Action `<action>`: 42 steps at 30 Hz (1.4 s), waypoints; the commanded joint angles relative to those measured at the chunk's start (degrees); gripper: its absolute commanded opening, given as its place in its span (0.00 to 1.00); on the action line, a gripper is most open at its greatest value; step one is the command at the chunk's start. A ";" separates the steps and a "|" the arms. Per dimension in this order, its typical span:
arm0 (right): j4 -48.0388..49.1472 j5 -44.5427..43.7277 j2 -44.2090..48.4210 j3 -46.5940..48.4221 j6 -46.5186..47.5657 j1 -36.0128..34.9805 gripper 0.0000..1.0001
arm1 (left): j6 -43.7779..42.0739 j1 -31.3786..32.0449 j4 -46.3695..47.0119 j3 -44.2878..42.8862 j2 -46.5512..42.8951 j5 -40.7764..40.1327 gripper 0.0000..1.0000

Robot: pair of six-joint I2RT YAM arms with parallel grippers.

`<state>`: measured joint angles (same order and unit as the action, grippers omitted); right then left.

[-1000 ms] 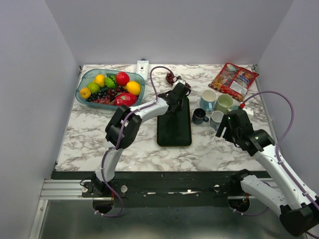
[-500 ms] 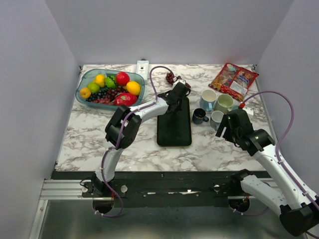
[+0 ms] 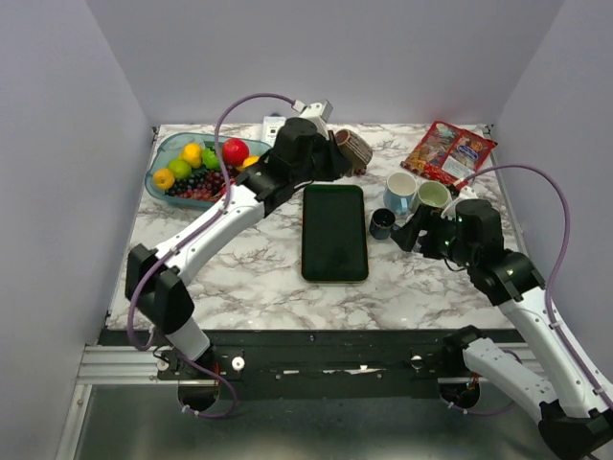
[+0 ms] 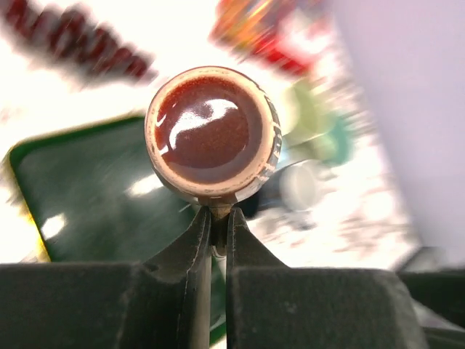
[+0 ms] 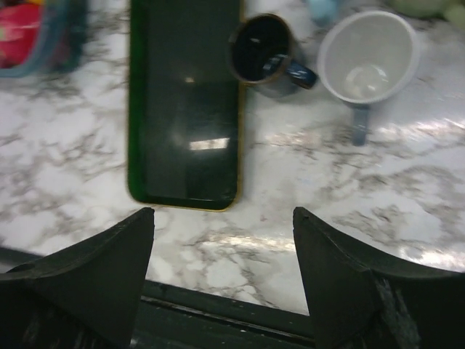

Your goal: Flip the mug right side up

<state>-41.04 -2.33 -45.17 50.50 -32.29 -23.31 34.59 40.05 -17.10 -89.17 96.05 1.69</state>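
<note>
Mug tipped sideways aloft, left hand pinching seemingly its handle; right hand spread empty.

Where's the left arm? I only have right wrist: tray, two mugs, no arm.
Observer: The top view has the left gripper over the far edge of the table, shut on a brown mug that is tipped on its side.
Operator: Which way does its mouth point?
Observer: In the left wrist view the mouth faces away from that camera, which sees the glossy brown base. The fingers pinch the mug at its lower edge.
</note>
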 commanded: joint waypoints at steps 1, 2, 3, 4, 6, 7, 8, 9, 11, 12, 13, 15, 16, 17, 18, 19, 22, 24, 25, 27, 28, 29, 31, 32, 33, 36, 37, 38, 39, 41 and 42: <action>12.18 18.20 1.40 4.95 2.24 -0.33 0.83 | 7.40 -0.59 12.24 -0.66 -6.13 15.60 0.00; 13.69 19.45 1.57 5.48 1.45 -0.33 0.83 | 8.73 -0.59 14.44 -0.05 -7.01 17.19 0.00; 15.18 20.34 1.57 6.27 1.01 -0.33 0.84 | 10.74 -0.50 16.64 0.57 -8.93 18.59 0.00; 18.07 22.00 1.57 7.41 0.66 -0.33 0.84 | 14.07 -0.59 21.54 2.49 -9.91 20.26 0.00; 21.42 23.59 1.31 8.56 -0.84 -0.33 0.84 | 17.69 -0.59 26.57 4.69 -12.54 22.12 0.00; 25.18 25.25 1.05 9.35 -1.54 -0.33 0.84 | 19.10 -0.59 31.03 6.62 -13.16 23.34 0.00; 27.13 26.14 0.70 9.61 -3.11 -0.33 0.84 | 22.16 -0.42 33.34 7.42 -13.69 24.05 0.00; 29.24 27.02 0.35 9.79 -4.08 -0.33 0.84 | 23.58 -0.50 35.89 8.30 -14.57 25.02 0.00; 34.78 29.04 -0.79 10.23 -7.06 -0.33 0.84 | 27.44 -0.07 43.19 10.76 -15.19 26.60 0.00; 36.54 29.66 -1.06 10.32 -8.04 -0.33 0.82 | 28.42 0.02 44.95 11.29 -15.71 27.13 0.00; 40.21 30.27 -1.24 10.23 -8.92 -0.42 0.81 | 29.12 0.11 47.92 12.25 -15.89 27.48 0.00; 44.80 31.24 -1.33 9.27 -11.64 -0.33 0.75 | 30.97 0.29 49.70 12.87 -16.68 27.49 0.00; 47.08 30.81 -1.41 9.27 -12.35 -0.33 0.75 | 31.33 0.38 51.02 13.40 -16.86 27.49 0.00; 48.23 30.89 -1.76 9.00 -13.57 -0.33 0.73 | 31.76 0.55 51.29 13.49 -16.95 27.22 0.00; 48.77 31.15 -2.20 9.44 -13.85 -0.33 0.70 | 32.20 0.73 51.29 13.67 -17.47 26.87 0.00; 48.86 31.16 -2.73 9.96 -13.94 -0.33 0.69 | 32.38 0.82 51.73 13.75 -17.56 26.87 0.00; 48.07 30.20 -4.57 11.72 -14.11 -0.33 0.66 | 33.26 0.99 52.17 14.19 -18.09 26.34 0.00; 48.24 29.75 -5.54 12.08 -14.46 -0.33 0.62 | 33.70 0.99 52.17 14.11 -18.27 26.34 0.00; 48.42 29.58 -5.81 12.43 -14.46 -0.33 0.60 | 33.88 1.08 52.17 14.11 -18.27 26.43 0.00; 49.03 29.05 -6.16 12.60 -14.73 -0.33 0.57 | 34.32 1.17 52.43 14.19 -18.44 26.34 0.00; 50.08 28.26 -6.16 12.26 -14.90 -0.33 0.56 | 34.49 1.17 52.44 14.37 -18.44 26.26 0.00; 51.22 28.17 -6.07 11.91 -15.34 -0.33 0.55 | 35.02 1.17 52.61 14.46 -18.36 26.26 0.00; 54.03 28.17 -5.72 11.47 -15.95 -0.33 0.54 | 35.37 1.17 51.91 14.72 -18.44 25.99 0.00; 54.83 28.25 -5.72 11.11 -16.74 -0.33 0.54 | 35.46 1.17 51.39 14.72 -18.36 25.56 0.00; 55.79 28.52 -5.72 11.02 -17.18 -0.33 0.54 | 35.37 1.17 50.77 14.64 -18.36 25.29 0.00; 57.47 29.57 -6.33 11.46 -17.98 -0.33 0.54 | 36.07 1.17 50.50 14.55 -17.92 25.11 0.00; 57.56 29.83 -6.60 11.46 -18.07 -0.33 0.53 | 36.34 1.17 50.85 14.46 -17.83 25.11 0.00; 57.73 29.75 -6.77 11.55 -18.33 -0.33 0.54 | 36.51 1.17 51.11 14.55 -17.74 25.20 0.00; 57.74 29.75 -7.12 11.64 -18.51 -0.33 0.53 | 36.69 1.17 51.20 14.55 -17.57 25.29 0.00; 58.26 29.92 -7.48 11.64 -19.03 -0.42 0.51 | 36.95 1.17 51.29 14.37 -17.30 25.29 0.00; 58.44 30.10 -7.74 11.64 -19.12 -0.42 0.50 | 37.04 1.17 51.29 14.28 -17.21 25.29 0.00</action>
<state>13.65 26.68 -52.14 61.30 -49.98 -23.31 70.54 40.97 30.98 -74.54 79.22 26.92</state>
